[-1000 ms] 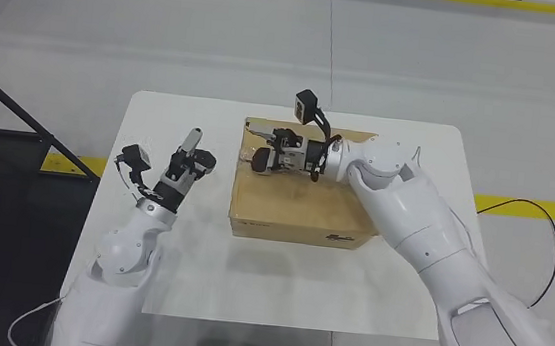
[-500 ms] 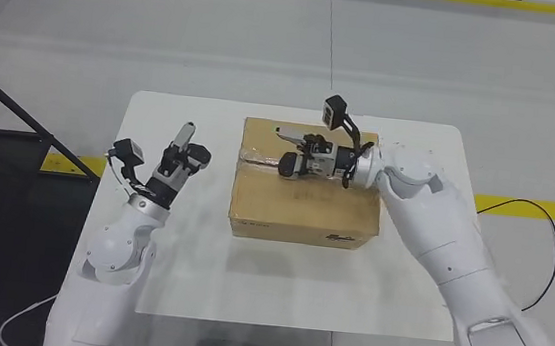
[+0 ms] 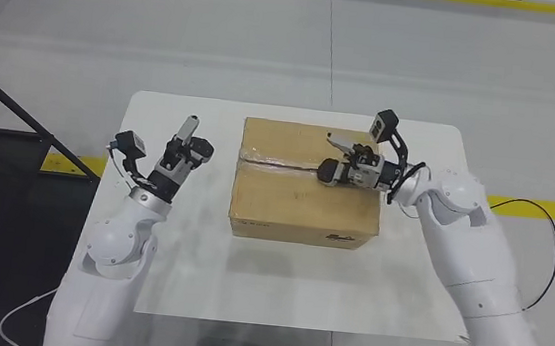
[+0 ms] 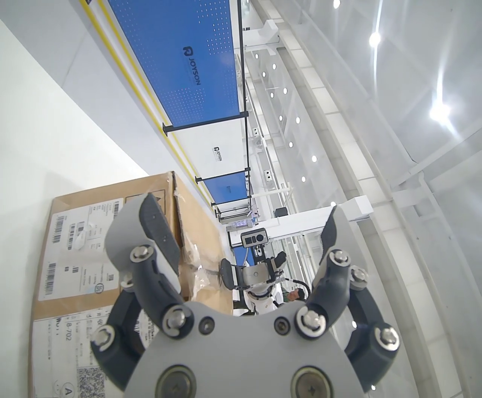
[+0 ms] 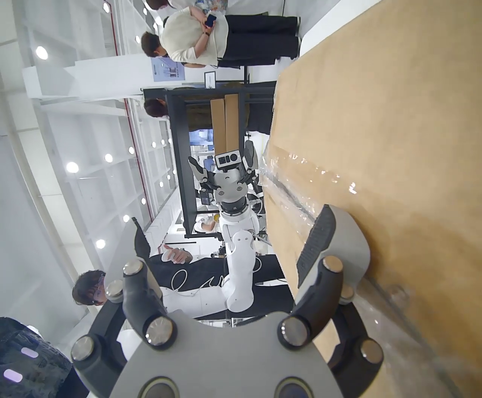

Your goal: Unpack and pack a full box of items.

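Though taped, box (image 3: 300,200) on white table (image 3: 247,281)

The brown rectangular cardboard box (image 3: 305,196) lies flat on the white table (image 3: 247,281), towards its far edge, with the flaps closed. A strip of clear tape (image 5: 301,181) runs along the top seam and seems wrinkled. One short side carries white printed labels (image 4: 75,241).

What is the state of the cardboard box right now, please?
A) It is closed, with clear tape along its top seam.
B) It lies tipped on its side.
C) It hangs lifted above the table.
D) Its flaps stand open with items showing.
A: the cardboard box rests on the table with its top flaps flat and shut, and crinkled clear tape runs along the seam between them.
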Action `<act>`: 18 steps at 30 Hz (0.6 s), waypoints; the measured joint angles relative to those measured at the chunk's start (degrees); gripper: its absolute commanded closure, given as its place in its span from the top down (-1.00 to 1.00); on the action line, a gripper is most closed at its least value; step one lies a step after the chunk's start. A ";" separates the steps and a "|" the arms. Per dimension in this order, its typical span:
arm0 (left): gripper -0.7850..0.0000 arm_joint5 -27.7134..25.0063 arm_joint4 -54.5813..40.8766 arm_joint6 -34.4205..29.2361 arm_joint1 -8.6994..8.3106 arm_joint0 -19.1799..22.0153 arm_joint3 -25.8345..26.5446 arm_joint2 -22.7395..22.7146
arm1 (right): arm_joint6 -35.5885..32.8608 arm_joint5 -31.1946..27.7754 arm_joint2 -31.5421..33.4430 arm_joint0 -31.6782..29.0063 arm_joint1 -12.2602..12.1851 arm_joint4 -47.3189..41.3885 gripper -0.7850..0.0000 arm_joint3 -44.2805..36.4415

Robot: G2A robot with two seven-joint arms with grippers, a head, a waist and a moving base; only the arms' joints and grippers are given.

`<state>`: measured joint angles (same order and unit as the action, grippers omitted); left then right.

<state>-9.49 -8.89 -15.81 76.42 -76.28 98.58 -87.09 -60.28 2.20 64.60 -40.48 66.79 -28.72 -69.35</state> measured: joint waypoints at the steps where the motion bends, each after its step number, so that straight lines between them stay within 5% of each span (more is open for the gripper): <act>1: 1.00 0.05 0.02 0.05 -0.02 0.03 0.07 -0.01 | -0.01 0.20 0.72 -0.45 -0.22 0.15 1.00 -0.28; 18: 1.00 0.74 0.50 1.08 -0.15 0.56 0.85 1.01 | -1.25 -0.13 11.06 -6.54 -3.04 -1.39 1.00 -0.45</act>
<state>-8.75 -8.38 -14.72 76.27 -75.72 99.44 -86.08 -61.53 2.07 75.66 -47.02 63.76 -30.11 -69.80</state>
